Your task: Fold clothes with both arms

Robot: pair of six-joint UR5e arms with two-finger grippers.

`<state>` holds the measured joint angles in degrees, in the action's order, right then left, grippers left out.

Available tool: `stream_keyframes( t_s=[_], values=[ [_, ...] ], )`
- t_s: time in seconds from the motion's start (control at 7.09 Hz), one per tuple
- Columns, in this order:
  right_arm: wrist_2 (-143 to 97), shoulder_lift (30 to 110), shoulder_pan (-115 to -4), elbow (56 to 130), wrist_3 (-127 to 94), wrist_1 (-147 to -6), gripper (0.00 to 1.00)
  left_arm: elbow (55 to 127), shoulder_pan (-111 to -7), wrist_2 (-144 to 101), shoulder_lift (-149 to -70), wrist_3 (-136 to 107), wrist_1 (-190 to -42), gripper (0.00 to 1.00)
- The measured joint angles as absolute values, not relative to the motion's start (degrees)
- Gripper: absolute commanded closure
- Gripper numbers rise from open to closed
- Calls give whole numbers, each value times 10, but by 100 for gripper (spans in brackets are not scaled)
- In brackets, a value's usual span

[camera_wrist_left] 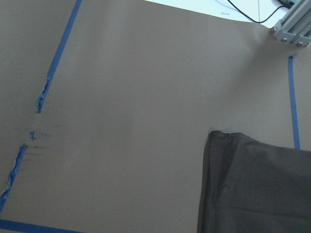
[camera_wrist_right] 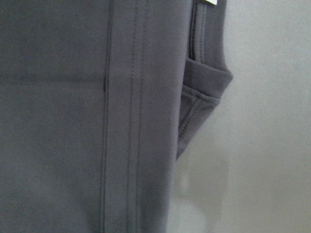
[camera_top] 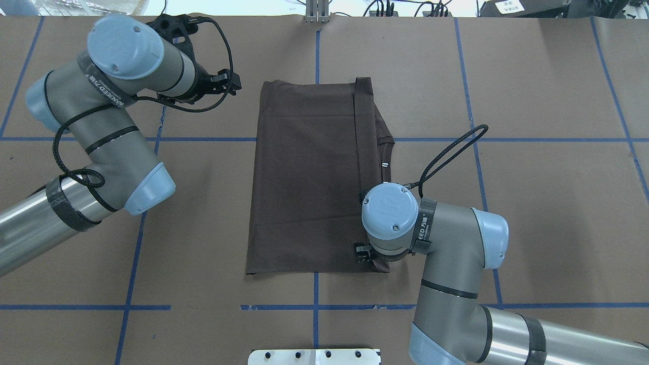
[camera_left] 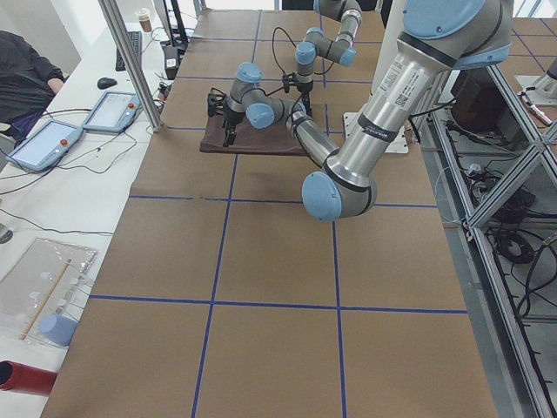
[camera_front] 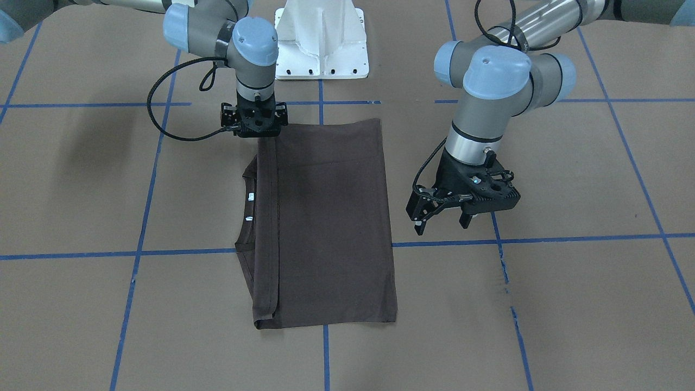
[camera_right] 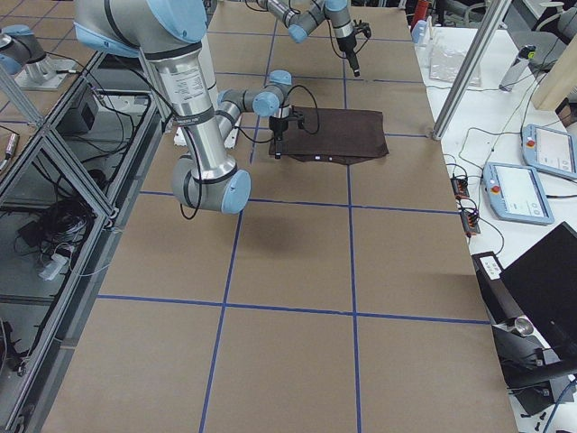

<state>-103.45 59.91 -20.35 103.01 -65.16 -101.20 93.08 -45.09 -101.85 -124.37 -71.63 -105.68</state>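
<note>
— What colour is the T-shirt (camera_front: 331, 217) showing?
— Plain dark brown, it's showing. The bench (camera_front: 570, 304) is wearing tan, crossed by blue tape lines (camera_front: 570, 239).
— The arms (camera_top: 116, 152)?
— Both are gleaming silver-grey, capped light blue.

Silver-grey arms (camera_top: 116, 147) — pale-blue caps (camera_top: 393, 210), seemingly lettered

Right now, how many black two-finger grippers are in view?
2. The left black two-finger gripper hangs open beside the folded dark brown T-shirt, off the cloth. The right gripper is over the shirt's corner nearest the robot; its fingers are hidden.
</note>
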Motion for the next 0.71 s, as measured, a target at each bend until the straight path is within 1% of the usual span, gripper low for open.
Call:
stream_keyframes(
  t_s=[0.71],
  values=[
    [-1041,602,-197,1026,-652,-999,0,931,-451,-1019,-1244,-716,-1057,0]
  ],
)
